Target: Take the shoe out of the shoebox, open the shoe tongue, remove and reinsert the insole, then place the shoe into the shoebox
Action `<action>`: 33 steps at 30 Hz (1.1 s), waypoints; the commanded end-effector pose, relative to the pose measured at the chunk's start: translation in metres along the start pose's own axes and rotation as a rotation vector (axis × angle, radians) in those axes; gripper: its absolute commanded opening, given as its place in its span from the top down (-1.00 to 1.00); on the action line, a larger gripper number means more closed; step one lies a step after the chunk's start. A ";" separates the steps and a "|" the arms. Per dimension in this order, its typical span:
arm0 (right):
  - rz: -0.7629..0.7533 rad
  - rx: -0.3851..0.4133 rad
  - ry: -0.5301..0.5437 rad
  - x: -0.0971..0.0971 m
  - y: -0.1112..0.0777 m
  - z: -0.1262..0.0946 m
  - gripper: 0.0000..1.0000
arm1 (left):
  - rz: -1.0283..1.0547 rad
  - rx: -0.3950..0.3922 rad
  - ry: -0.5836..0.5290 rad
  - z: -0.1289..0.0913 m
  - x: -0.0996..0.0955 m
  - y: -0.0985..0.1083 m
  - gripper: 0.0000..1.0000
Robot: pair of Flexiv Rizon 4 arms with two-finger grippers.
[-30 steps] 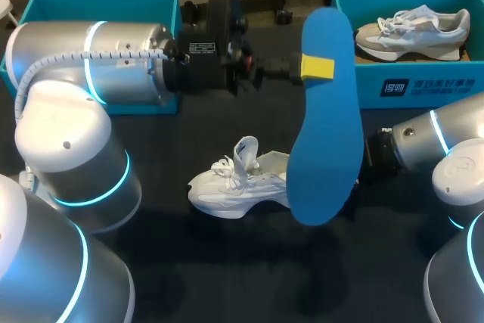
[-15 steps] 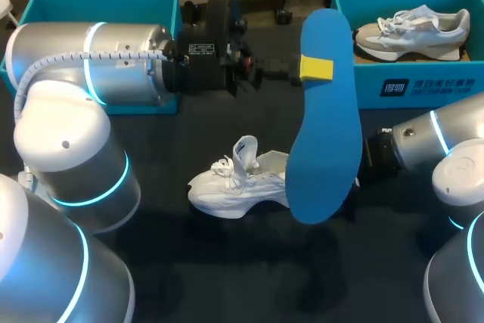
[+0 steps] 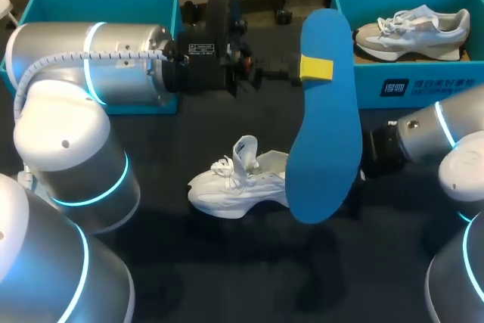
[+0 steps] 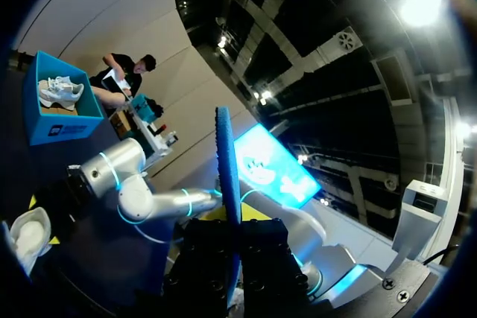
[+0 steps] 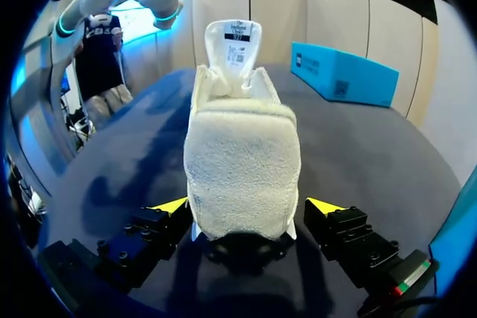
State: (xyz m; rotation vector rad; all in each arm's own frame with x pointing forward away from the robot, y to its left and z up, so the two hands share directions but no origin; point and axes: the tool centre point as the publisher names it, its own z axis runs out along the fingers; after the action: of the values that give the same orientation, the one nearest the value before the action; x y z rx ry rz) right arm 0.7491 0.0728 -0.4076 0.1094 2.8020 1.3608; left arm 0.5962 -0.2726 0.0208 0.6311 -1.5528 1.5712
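Note:
My left gripper [image 3: 310, 68] is shut on a blue insole [image 3: 324, 126] and holds it raised over the table; in the left wrist view the insole [image 4: 227, 176] stands edge-on between its fingers [image 4: 232, 237]. Beneath it a white shoe [image 3: 238, 183] rests on the dark table, tongue pulled upright. My right arm [image 3: 423, 138] comes in from the right, and the insole hides its gripper in the head view. The right wrist view shows the right gripper [image 5: 246, 210] open, its yellow tips on either side of the shoe's heel [image 5: 242, 154].
A teal shoebox [image 3: 408, 85] at the back right holds a second, beige and white shoe [image 3: 412, 32]. Another teal box [image 3: 45, 7] stands at the back left, partly behind my left arm [image 3: 91, 62].
My right arm has shifted slightly away from the shoe, toward the right. The left arm, insole and shoe have not moved.

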 end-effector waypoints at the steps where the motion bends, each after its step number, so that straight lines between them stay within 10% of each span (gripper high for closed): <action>1: 0.007 0.071 0.002 0.002 0.009 -0.015 -1.00 | 0.001 0.005 0.002 0.001 0.000 0.002 1.00; 18: 0.036 0.434 -0.073 0.007 0.031 -0.043 -1.00 | 0.001 0.005 0.002 0.001 0.000 0.002 1.00; 33: 0.128 0.554 -0.082 0.010 0.044 -0.047 -1.00 | 0.001 0.005 0.002 0.001 0.000 0.002 1.00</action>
State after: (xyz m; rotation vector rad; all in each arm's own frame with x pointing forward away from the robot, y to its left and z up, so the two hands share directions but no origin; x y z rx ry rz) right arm 0.7385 0.0604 -0.3463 0.3346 3.0047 0.7211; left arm 0.5963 -0.2725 0.0207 0.6309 -1.5519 1.5713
